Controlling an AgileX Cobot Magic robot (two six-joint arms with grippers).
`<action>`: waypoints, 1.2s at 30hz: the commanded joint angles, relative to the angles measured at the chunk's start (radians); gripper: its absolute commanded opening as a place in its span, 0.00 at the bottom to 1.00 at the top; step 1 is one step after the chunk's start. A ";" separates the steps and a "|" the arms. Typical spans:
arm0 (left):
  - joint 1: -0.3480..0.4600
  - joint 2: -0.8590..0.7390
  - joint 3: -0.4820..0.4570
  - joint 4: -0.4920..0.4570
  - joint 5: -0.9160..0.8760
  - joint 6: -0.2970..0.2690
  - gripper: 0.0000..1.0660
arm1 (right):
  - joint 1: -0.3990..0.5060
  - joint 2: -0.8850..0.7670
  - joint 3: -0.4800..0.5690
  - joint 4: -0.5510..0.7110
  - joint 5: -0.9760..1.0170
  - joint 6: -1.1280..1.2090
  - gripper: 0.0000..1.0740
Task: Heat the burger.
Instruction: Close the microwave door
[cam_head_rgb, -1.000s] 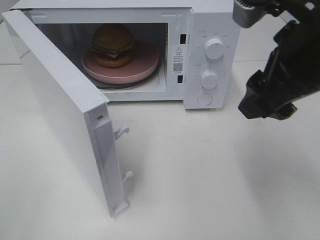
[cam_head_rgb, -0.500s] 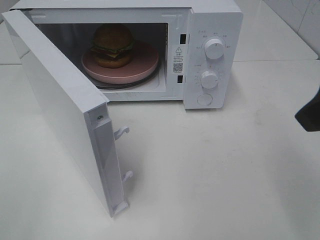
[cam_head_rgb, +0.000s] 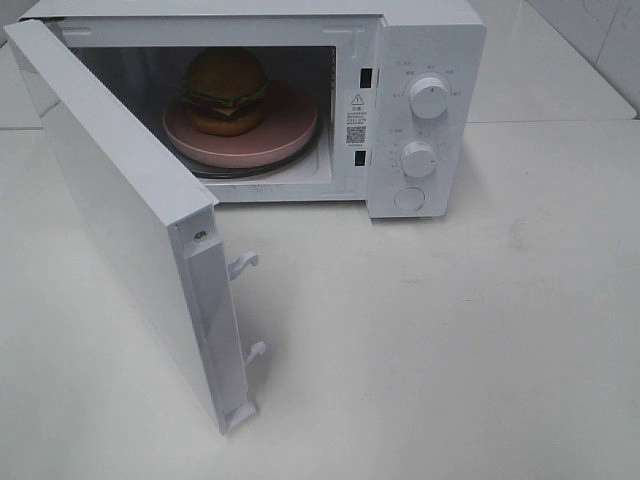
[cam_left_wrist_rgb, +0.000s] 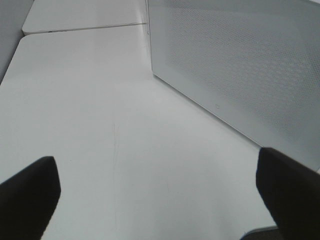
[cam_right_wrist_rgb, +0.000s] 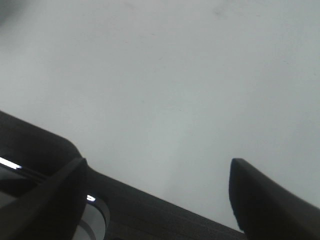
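Observation:
The burger (cam_head_rgb: 225, 90), with a brown domed bun, green lettuce and cheese, sits on a round pink plate (cam_head_rgb: 285, 128) inside the white microwave (cam_head_rgb: 425, 45). The microwave's door (cam_head_rgb: 120, 220) stands wide open, swung out toward the front left. Neither arm shows in the exterior view. In the left wrist view my left gripper (cam_left_wrist_rgb: 160, 187) is open over bare white table, with the perforated face of the door (cam_left_wrist_rgb: 240, 65) beside it. In the right wrist view my right gripper (cam_right_wrist_rgb: 165, 192) is open above bare table, nothing between its fingers.
The microwave has two round knobs (cam_head_rgb: 429, 97) and a button (cam_head_rgb: 408, 198) on its right-hand panel. Two white latch hooks (cam_head_rgb: 243, 264) stick out of the door's edge. White table (cam_head_rgb: 450, 340) spreads in front and to the right.
My right arm has withdrawn to the right and left the exterior view. The burger, plate and open door have not moved.

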 joint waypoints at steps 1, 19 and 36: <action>-0.006 -0.014 0.003 -0.004 -0.008 -0.002 0.94 | -0.072 -0.061 0.029 0.003 0.000 -0.005 0.71; -0.006 -0.014 0.003 -0.004 -0.008 -0.002 0.94 | -0.358 -0.559 0.258 0.040 -0.072 0.070 0.71; -0.006 -0.013 0.003 -0.004 -0.008 -0.002 0.94 | -0.397 -0.689 0.300 0.066 -0.175 0.064 0.70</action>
